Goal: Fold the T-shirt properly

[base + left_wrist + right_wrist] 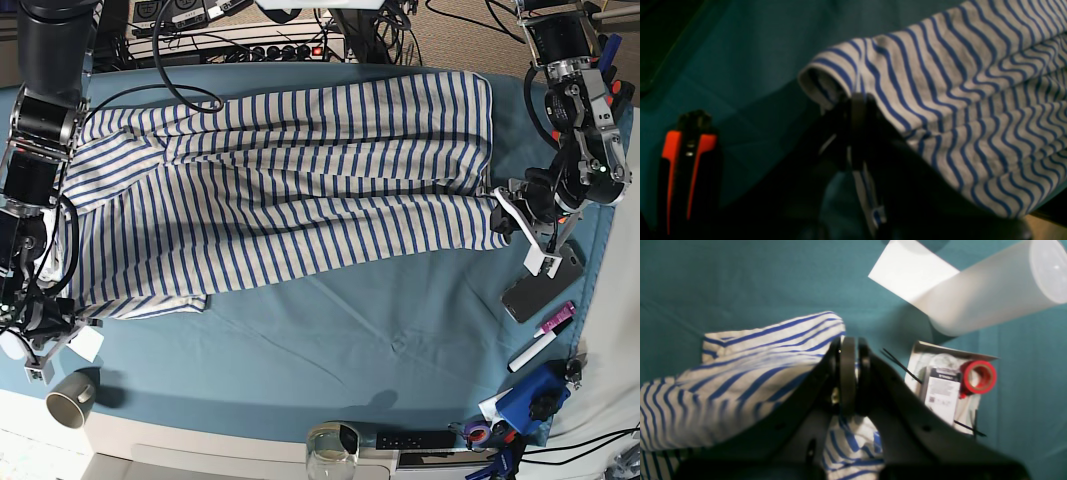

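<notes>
T-shirt (pixel 290 190) is spread lengthwise across the teal tablecloth (pixel 330 340) on the surface, with a long fold already laid along its near side. Each end is pinched by one arm.

Left gripper (pixel 857 106): fingers clamped together on a rolled edge of striped cloth, which drapes away to the right in the left wrist view. In the base view this is the end on that view's right, near a phone (pixel 540 285) and markers (pixel 545 335).

Right gripper (pixel 850 350): fingers shut on cloth too, fabric bunched either side of them. It sits at the other end, base-view left, near a cup (pixel 68 405). A red tape roll (pixel 978 376) and a white cylinder (pixel 987 293) lie just beside it on the tablecloth.

Step judged in hand: carrying the held long edge across for the lengthwise fold.

How it should be done:
- Both ends should be lifted and moved together at matched height and pace, else the edge skews.
- Light tension should be kept between the arms so the middle does not sag and drag wrinkles.
- The edge should be laid parallel to the far edge before release.
- The clutter at both ends should be cleared on the way; a snagged phone or tape roll would pull the cloth.
- How many layers are gripped cannot be told; it should be checked on lift.
</notes>
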Robot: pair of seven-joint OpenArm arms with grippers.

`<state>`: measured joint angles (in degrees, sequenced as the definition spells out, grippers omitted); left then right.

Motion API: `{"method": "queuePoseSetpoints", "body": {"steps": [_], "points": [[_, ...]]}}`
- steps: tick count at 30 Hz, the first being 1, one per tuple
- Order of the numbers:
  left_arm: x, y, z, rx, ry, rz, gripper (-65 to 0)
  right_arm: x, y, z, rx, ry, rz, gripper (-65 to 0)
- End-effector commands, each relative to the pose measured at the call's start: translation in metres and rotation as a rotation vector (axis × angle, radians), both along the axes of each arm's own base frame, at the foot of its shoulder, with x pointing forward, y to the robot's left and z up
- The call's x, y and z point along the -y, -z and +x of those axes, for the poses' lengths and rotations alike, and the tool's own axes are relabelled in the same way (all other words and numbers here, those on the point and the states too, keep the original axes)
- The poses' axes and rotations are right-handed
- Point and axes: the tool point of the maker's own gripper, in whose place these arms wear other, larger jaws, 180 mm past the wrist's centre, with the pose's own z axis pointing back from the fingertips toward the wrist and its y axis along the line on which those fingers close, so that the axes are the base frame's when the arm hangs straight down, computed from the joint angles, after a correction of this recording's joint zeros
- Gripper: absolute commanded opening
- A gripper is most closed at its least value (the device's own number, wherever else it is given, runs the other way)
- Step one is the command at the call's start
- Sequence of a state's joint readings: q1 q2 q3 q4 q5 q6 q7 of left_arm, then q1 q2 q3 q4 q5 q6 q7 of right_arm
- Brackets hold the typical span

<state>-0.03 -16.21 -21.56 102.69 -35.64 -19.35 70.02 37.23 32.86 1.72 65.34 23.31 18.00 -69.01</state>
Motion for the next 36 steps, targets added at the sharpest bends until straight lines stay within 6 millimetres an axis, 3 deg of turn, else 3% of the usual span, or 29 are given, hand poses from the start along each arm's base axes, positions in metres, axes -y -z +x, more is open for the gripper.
{"method": "queuePoseSetpoints", "body": {"steps": [1,4,13,18,20,24,27,32,36], "points": [[-0.004,-0.013,0.008,0.046,0.002,0.009,-65.0,0.012,-0.023,0.003,0.044,0.009,-0.027,-65.0],[-0.004,-0.014,0.008,0.048,0.002,0.008,-65.0,0.012,-0.014,-0.006,0.008,-0.001,-0.002,-65.0],[-0.004,-0.013,0.008,0.047,0.002,0.009,-65.0,0.031,0.041,-0.061,-0.213,0.006,-0.04,-65.0],[-0.004,-0.014,0.008,0.049,0.001,0.009,-65.0,0.025,0.062,-0.076,-0.267,-0.027,-0.027,-65.0],[-0.004,-0.014,0.009,0.054,0.0,0.007,-65.0,0.02,0.06,-0.073,-0.253,-0.048,-0.003,-65.0],[-0.004,-0.014,0.009,0.054,0.0,0.007,-65.0,0.012,0.049,-0.061,-0.207,-0.071,0.031,-52.3],[-0.004,-0.014,0.009,0.054,0.0,0.007,-65.0,0.012,0.035,-0.05,-0.168,-0.076,0.028,-46.4],[-0.004,-0.015,0.009,0.055,0.0,0.007,-65.0,0.012,0.01,-0.029,-0.065,-0.084,0.022,-45.9],[-0.004,-0.015,0.009,0.055,0.0,0.006,-65.0,0.029,-0.005,-0.012,0.043,-0.051,-0.103,-45.9]]}}
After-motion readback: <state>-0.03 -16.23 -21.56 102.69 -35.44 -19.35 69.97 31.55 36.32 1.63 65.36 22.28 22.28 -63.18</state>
